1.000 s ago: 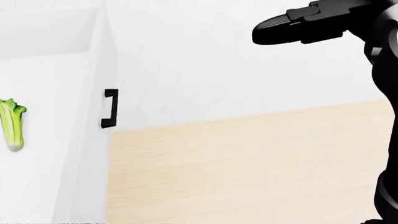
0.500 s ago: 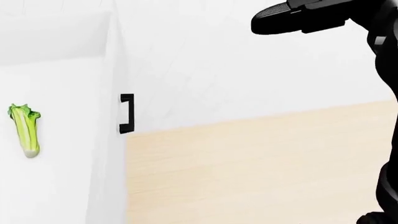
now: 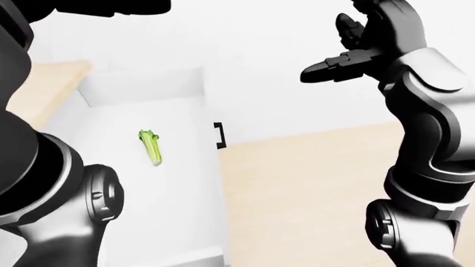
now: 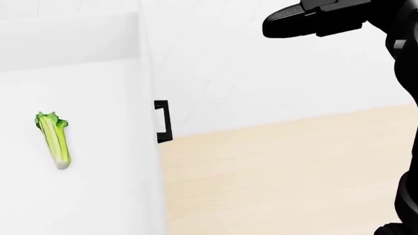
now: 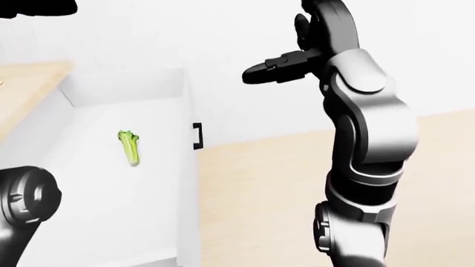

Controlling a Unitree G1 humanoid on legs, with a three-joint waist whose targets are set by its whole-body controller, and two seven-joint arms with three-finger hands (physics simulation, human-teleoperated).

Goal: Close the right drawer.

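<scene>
**Right drawer stands open, robot hand raised beside it**

At the left of the left-eye view the left arm (image 3: 52,183) fills the lower corner; its robot hand is out of sight. A strip of wooden bench (image 3: 44,83) shows beyond it. The open right drawer (image 3: 185,183) holds one celery stalk (image 4: 53,140), lying apart from the walls. The black handle (image 4: 163,121) sits on the drawer's right face, above the wooden floor (image 4: 287,176). Upper right, the right robot hand (image 3: 363,41) hangs in the air with fingers held close together, well apart from the handle, holding nothing.
</scene>
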